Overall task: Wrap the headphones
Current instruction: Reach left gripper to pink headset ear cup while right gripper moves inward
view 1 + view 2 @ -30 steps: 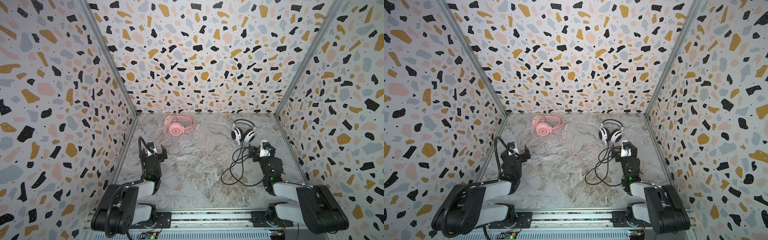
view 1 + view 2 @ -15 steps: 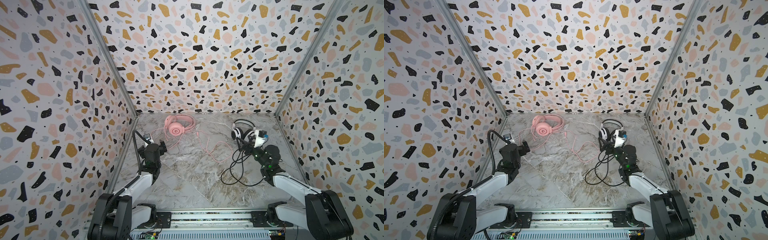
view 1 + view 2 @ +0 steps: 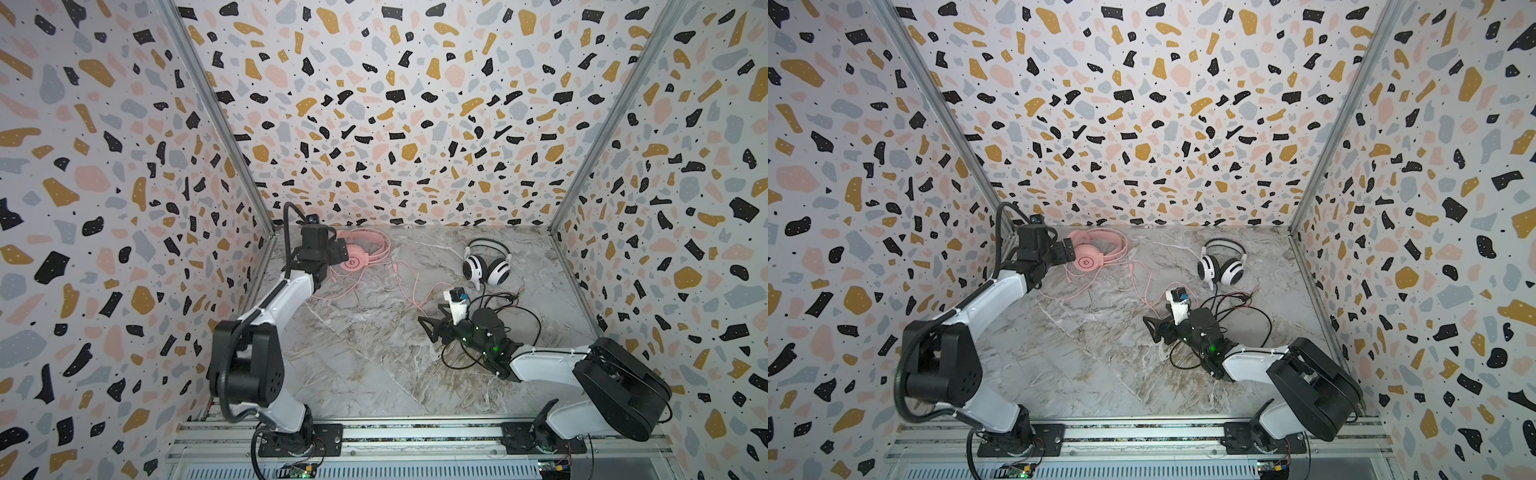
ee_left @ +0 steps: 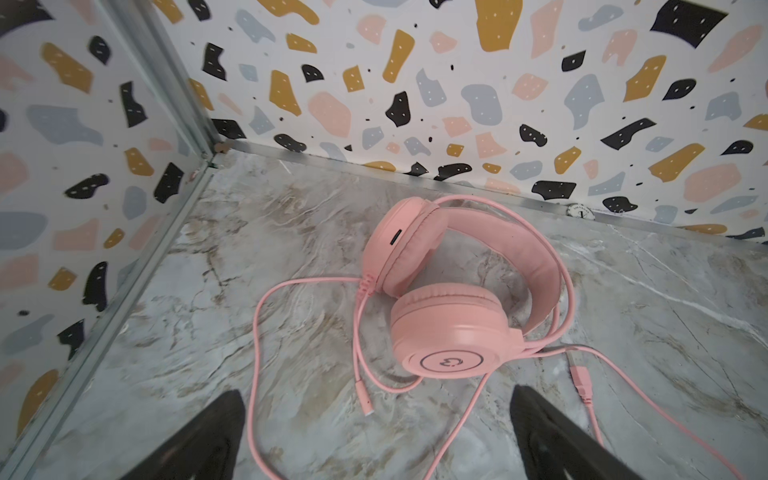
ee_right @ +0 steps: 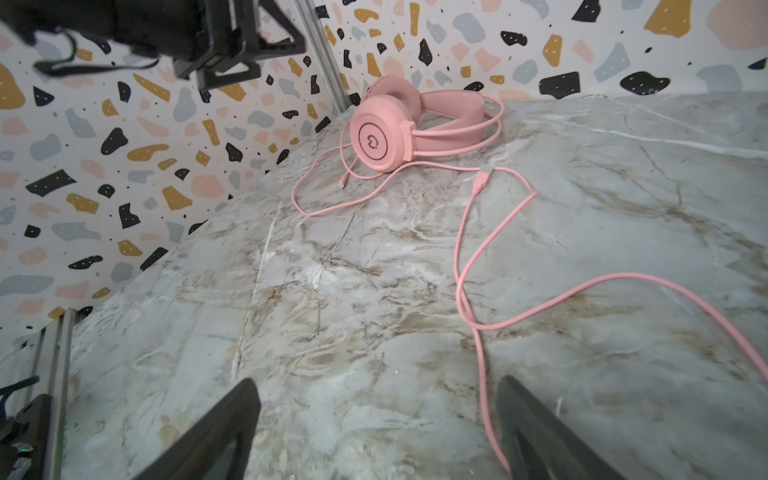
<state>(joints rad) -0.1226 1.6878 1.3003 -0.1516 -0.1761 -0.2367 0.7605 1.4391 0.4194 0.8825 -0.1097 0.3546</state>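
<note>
One pink headset (image 3: 354, 262), one white-and-black headset (image 3: 474, 268), both lying apart

Terrazzo-print walls (image 3: 395, 104), marble floor (image 3: 365, 374)

My left arm stretches far forward, and my left gripper (image 3: 338, 250) tilts downward, jaws spread wide. My right arm lies low, my right gripper (image 3: 428, 328) pointing toward the middle, jaws apart, empty.

Terrazzo-patterned walls (image 3: 395, 104) enclose a grey marble tabletop (image 3: 365, 374), with a metal rail (image 3: 415, 434) along its front.
</note>
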